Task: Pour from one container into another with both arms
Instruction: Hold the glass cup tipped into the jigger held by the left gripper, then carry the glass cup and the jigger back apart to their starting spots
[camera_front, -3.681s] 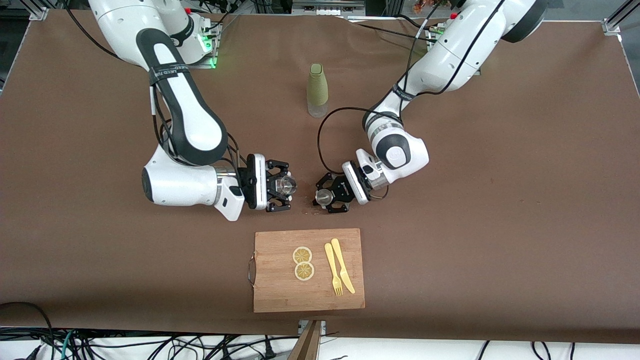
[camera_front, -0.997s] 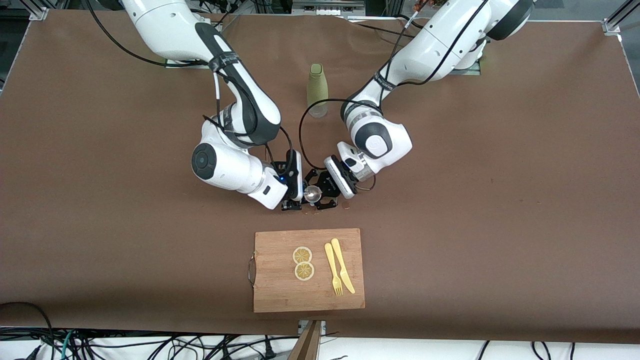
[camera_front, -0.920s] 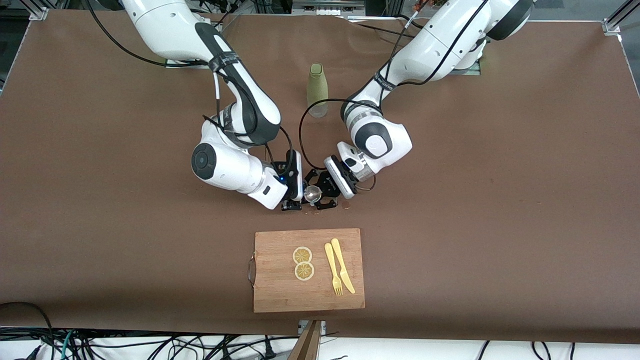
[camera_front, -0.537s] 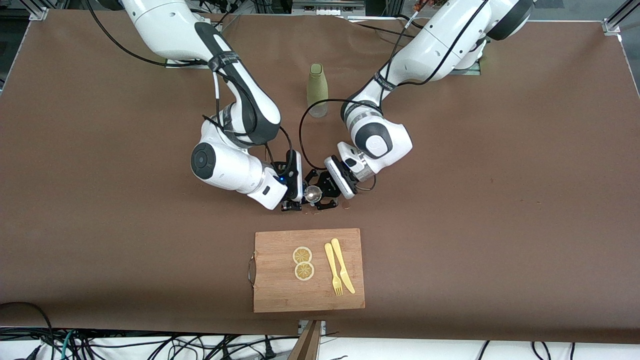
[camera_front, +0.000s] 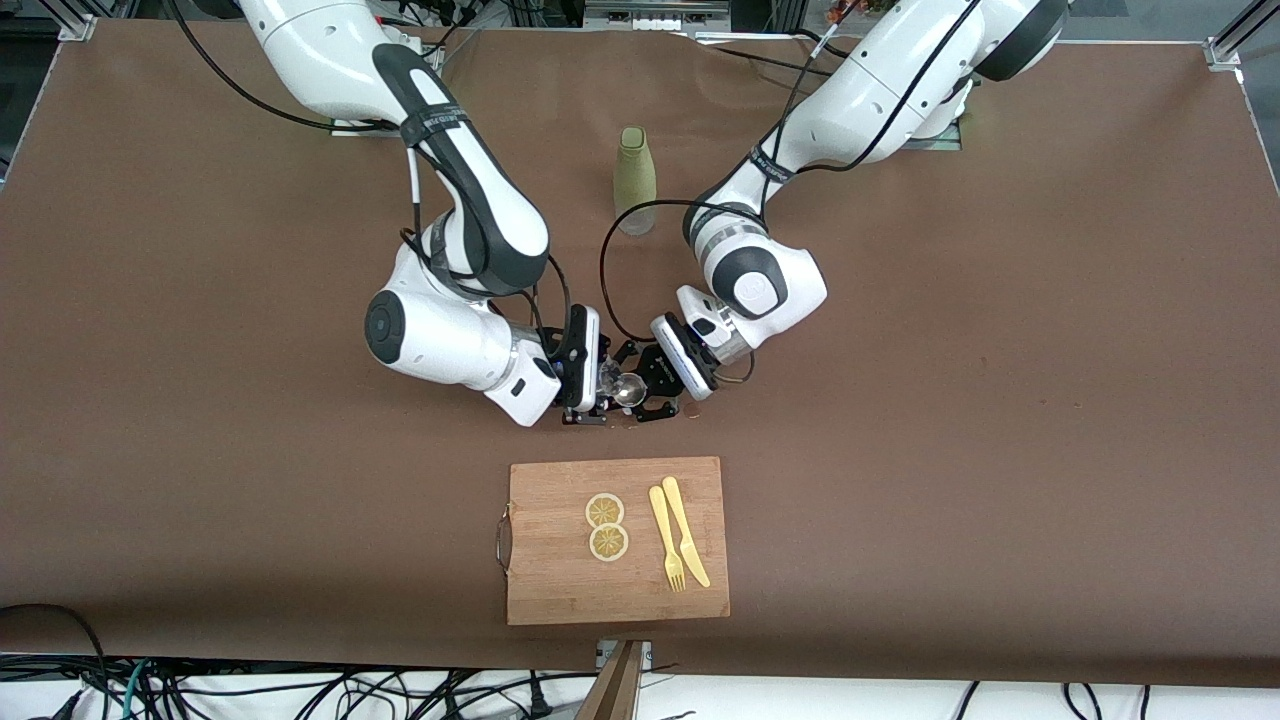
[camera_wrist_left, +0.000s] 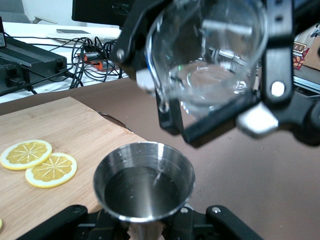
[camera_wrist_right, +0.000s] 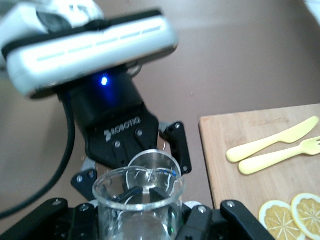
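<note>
Right gripper (camera_front: 598, 385), clamped on the glass beaker (camera_wrist_left: 210, 55), tilts further back so liquid settles in the steel cup (camera_wrist_left: 144, 187) gripped by left gripper (camera_front: 645, 392)

A tilted glass (camera_wrist_left: 207, 60), gripped by the right gripper (camera_wrist_left: 220, 100), hangs at twelve o'clock above the steel cup (camera_wrist_left: 144, 187); lemon slices (camera_wrist_left: 39, 161) lie at nine.
</note>
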